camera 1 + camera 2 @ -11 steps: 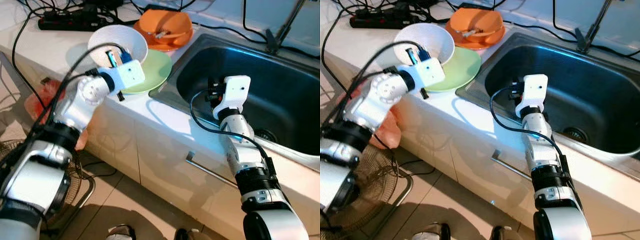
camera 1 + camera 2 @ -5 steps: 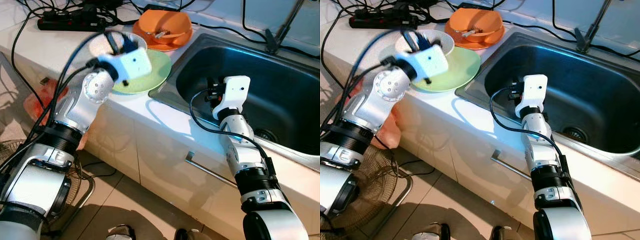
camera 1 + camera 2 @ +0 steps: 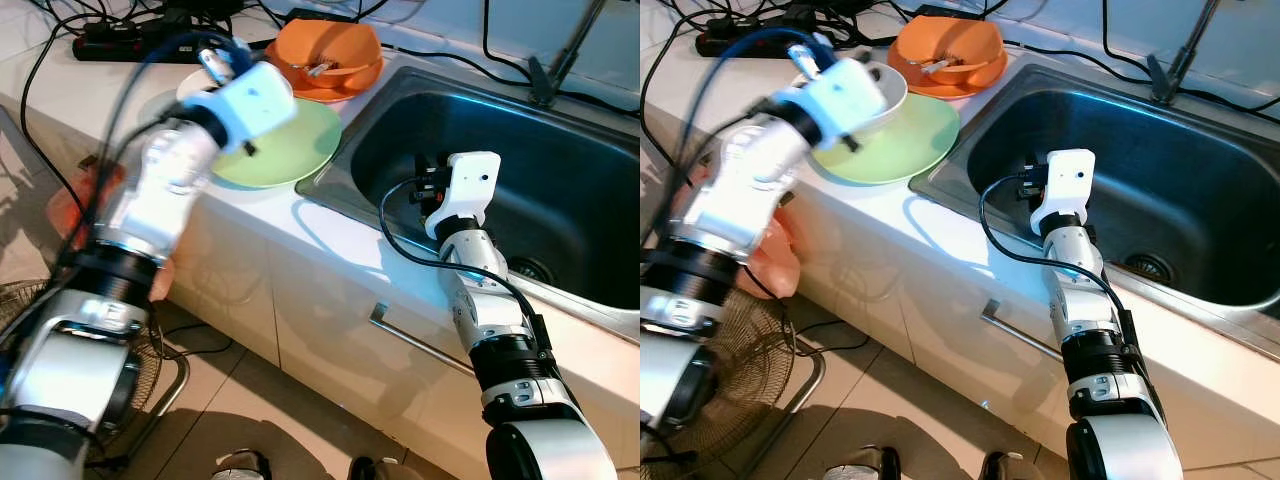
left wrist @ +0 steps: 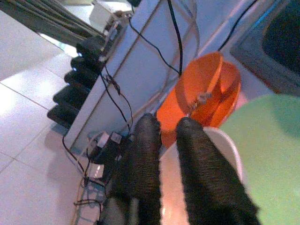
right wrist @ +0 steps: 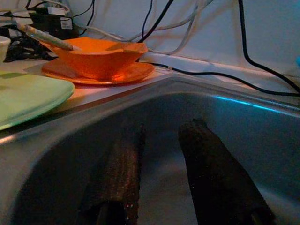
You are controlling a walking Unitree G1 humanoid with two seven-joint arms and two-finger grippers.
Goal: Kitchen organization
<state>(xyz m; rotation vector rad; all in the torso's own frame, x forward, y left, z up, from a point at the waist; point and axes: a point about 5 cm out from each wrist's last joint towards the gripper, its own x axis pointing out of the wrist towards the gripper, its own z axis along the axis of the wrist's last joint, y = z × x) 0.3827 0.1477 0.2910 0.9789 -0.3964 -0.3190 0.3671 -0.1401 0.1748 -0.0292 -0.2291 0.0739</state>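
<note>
On the white counter (image 3: 300, 225), the left gripper (image 4: 164, 129) hangs over the white bowl (image 3: 885, 95); its arm is blurred in the head views. In the left wrist view its two black fingers (image 4: 192, 154) stand narrowly apart with nothing between them, their tips above the bowl's rim.

The white bowl sits on the far left part of the green plate (image 3: 290, 150), which lies against the sink's left edge. Just behind the plate, toward the counter's back edge, an orange bowl (image 3: 330, 50) rests on an orange plate (image 5: 112, 75) with a utensil (image 5: 42, 36) leaning in it. A black power strip (image 3: 130, 38) and cables lie along the back left corner.

The right gripper (image 5: 159, 136) hangs inside the steel sink (image 3: 560, 190), near its left wall, with its fingers a little apart and empty.
</note>
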